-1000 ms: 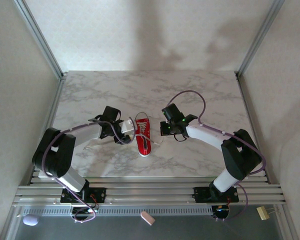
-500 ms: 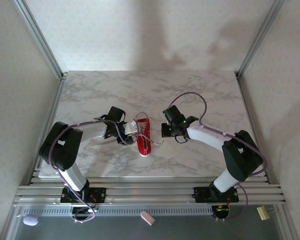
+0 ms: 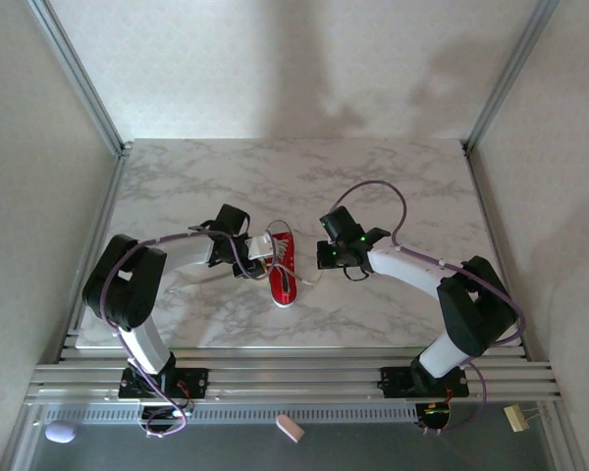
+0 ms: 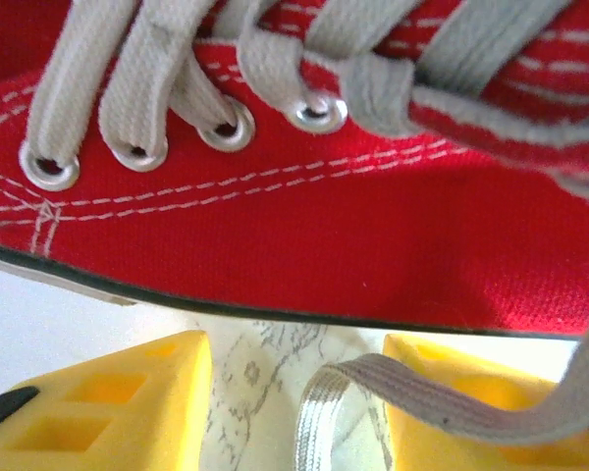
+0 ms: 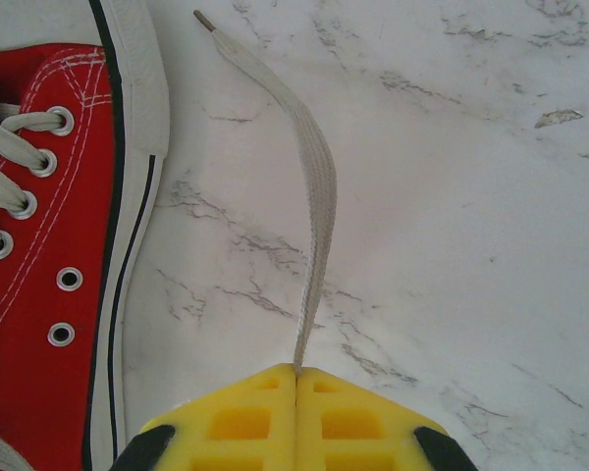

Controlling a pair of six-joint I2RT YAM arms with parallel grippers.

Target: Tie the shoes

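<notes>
The left gripper stands with its yellow fingers partly apart. A loose lace strand runs across the gap and over one finger, unpinched. Since a second ago the left arm has pushed in toward the red sneaker (its elbow has swung inward too), so this gripper now sits just beside the shoe's left flank, the eyelet row right beyond its fingertips. The right gripper is clamped on a white lace end, as before, and has barely shifted. The sneaker lies between the two grippers on the marble tabletop, its white sole near the held lace.
</notes>
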